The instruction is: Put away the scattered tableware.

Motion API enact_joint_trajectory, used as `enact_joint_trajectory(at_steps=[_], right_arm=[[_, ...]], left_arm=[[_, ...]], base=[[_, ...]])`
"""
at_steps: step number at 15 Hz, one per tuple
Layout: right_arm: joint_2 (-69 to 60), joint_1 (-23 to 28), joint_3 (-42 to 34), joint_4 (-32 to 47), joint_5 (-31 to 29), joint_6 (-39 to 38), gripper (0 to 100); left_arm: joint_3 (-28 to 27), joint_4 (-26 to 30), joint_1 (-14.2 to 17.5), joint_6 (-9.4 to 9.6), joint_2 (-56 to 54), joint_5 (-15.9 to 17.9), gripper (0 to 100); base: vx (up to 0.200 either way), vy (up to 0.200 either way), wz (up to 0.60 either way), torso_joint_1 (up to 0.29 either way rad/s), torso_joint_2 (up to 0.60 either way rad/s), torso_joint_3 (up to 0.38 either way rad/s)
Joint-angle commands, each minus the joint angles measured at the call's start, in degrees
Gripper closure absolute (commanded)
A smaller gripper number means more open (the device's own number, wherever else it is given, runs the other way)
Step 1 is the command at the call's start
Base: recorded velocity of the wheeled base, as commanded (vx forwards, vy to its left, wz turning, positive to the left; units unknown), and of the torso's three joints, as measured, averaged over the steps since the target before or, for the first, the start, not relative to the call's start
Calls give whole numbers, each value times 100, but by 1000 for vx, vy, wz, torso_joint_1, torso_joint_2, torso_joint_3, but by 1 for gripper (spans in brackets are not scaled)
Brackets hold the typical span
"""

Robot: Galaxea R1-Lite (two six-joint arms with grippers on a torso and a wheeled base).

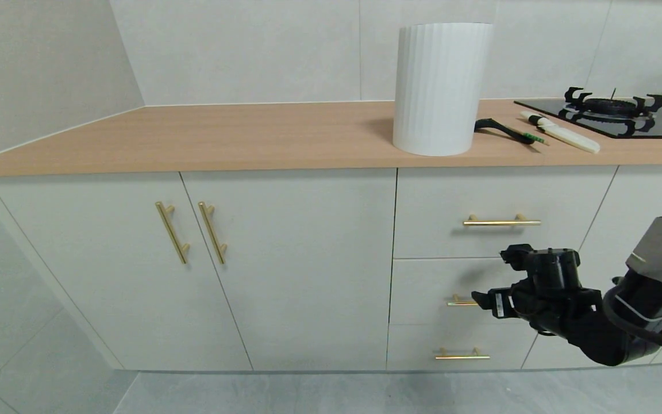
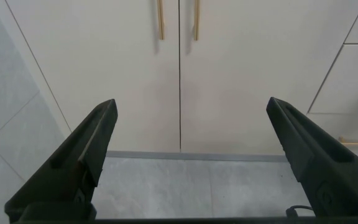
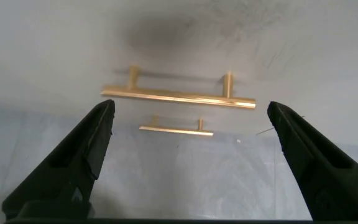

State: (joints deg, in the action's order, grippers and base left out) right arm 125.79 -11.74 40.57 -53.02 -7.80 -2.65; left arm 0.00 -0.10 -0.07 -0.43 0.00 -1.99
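Observation:
Two utensils lie on the wooden countertop (image 1: 250, 135): a black-handled one with a green tip (image 1: 503, 130) and a long white one (image 1: 564, 133), both just right of a tall white ribbed container (image 1: 440, 86). My right gripper (image 1: 495, 276) is open in front of the middle drawer, its fingers on either side of the gold handle (image 1: 461, 301) without touching it. The right wrist view shows the right gripper (image 3: 190, 109) spread wide around that handle (image 3: 179, 97), with the bottom drawer's handle (image 3: 176, 129) beyond. My left gripper (image 2: 191, 102) is open and holds nothing, low before the cabinet doors.
A black gas hob (image 1: 612, 115) sits at the counter's far right. Below are a double-door cabinet with two vertical gold handles (image 1: 193, 233) and a stack of three drawers, the top one with its own handle (image 1: 501, 221). Grey tiled floor (image 1: 331, 394) runs below.

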Motion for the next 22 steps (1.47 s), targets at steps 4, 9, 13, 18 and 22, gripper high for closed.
enact_joint_trajectory(at_steps=[4,9,13,18,22], right_arm=[[613,181,461,-51,-28,-201,0],[1149,260,865,-139,-37,-228,0],[1422,269,1129,-306,-37,-219,0],[1606,260,1234,-306,-72,-210,0],[1615,260,1155,-262,-72,-175,0]], left_arm=[[0,1,-1,-1,9,-3,0],[0,1,-1,-1,9,-3,0],[0,1,-1,-1,9,-3,0],[0,1,-1,-1,9,-3,0],[0,1,-1,-1,9,-3,0]], base=[[0,0,0,0,0,0],[0,0,0,0,0,0],[0,0,0,0,0,0],[0,0,0,0,0,0],[0,0,0,0,0,0]])
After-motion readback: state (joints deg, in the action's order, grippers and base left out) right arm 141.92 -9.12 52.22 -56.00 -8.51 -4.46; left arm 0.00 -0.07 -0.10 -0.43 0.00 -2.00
